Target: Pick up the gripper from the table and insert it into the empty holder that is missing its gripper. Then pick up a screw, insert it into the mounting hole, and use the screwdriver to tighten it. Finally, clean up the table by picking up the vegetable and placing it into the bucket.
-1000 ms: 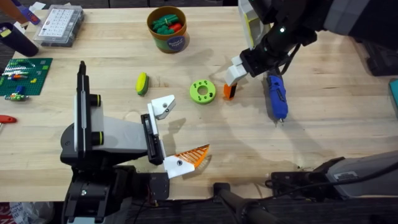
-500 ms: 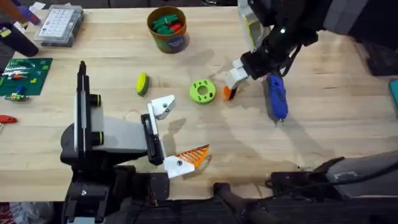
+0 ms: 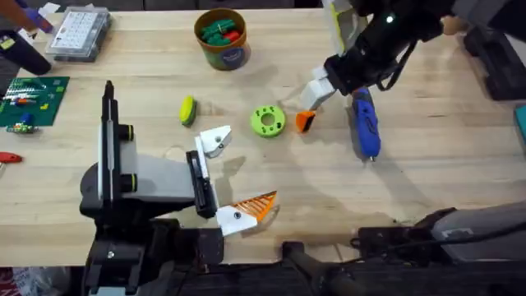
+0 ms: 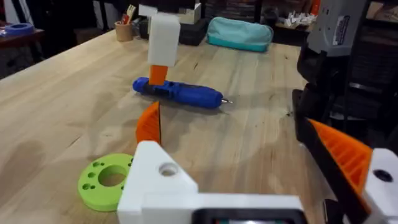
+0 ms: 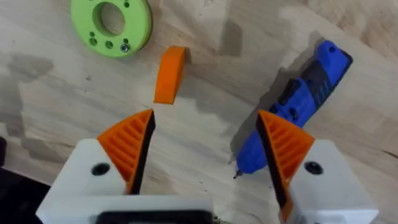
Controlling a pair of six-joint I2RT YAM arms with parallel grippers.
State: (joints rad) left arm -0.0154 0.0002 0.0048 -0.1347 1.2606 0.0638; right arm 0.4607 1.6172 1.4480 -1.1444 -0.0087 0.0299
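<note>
Your gripper [image 3: 305, 121], the small orange piece, lies loose on the wood just right of centre in the overhead frame, nothing holding it. In your right wrist view it [image 5: 170, 74] sits beyond the fingertips, apart from both pads. The lime-green disc [image 3: 267, 121] lies just beside it on the left, and the blue screwdriver [image 3: 365, 125] lies to its right, thin tip toward the bottom of the frame.

The right gripper [image 3: 316, 90] hangs just above and to the right of the orange piece, and you can see its two orange pads [image 5: 129, 142] spread wide with bare table between them.

Left of centre, the holder [image 3: 215, 141] shows as a white bracket with a dark hole on the left gripper [image 3: 140, 182]. The vegetable [image 3: 188, 110] lies above it, to the left of the disc. The bucket [image 3: 222, 39] stands near the top edge, green and red pieces inside.

The left gripper [image 3: 246, 210] sits at lower centre, its white base and one orange ribbed finger showing; it stands wide open.
</note>
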